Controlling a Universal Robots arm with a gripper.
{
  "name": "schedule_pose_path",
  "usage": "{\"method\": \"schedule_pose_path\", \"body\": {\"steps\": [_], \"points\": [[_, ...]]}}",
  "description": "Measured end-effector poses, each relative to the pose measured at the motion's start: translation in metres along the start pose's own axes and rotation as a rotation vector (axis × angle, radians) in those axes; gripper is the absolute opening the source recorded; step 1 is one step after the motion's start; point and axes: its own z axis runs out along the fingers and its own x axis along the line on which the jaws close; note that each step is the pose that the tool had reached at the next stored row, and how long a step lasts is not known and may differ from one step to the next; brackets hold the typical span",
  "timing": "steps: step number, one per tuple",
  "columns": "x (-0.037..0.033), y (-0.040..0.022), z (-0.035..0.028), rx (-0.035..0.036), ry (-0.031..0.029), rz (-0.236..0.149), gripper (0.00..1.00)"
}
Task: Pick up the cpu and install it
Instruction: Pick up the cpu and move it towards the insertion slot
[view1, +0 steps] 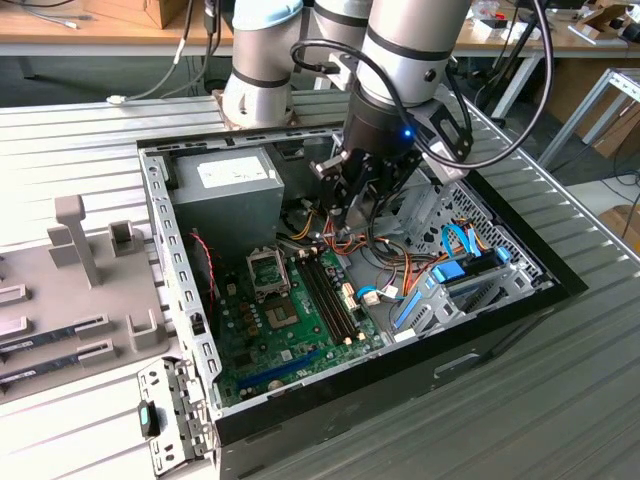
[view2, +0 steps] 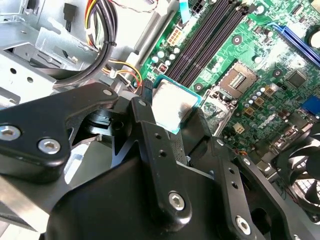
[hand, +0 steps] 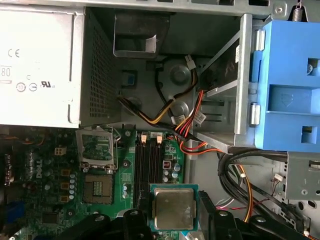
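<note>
The small, flat, square silver-grey cpu (hand: 173, 207) is held by its edges in the black claw (view1: 343, 222), closed upon it, so the carrying step is judged in hand, and level alignment is called for with the open metal socket (hand: 98, 187) below and beside the claw.

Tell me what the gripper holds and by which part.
The cpu, pinched at two opposite edges between the fingers.

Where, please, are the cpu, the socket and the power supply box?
cpu (hand: 173, 207): first wrist view, centre of metal top.
socket (hand: 97, 188): first wrist view, contact field.
power supply box (hand: 35, 65): first wrist view, labelled face.
</note>
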Motion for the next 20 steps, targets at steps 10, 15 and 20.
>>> {"method": "schedule_pose_path", "body": {"steps": [10, 15, 20], "points": [[-0.0055, -0.0001, 0.0061, 0.0016, 0.0001, 0.000, 0.47], [0.0022, 0.0001, 0.0082, 0.0017, 0.0000, 0.000, 0.47], [0.0080, 0.0002, 0.0103, 0.0018, 0.0000, 0.000, 0.47]]}}
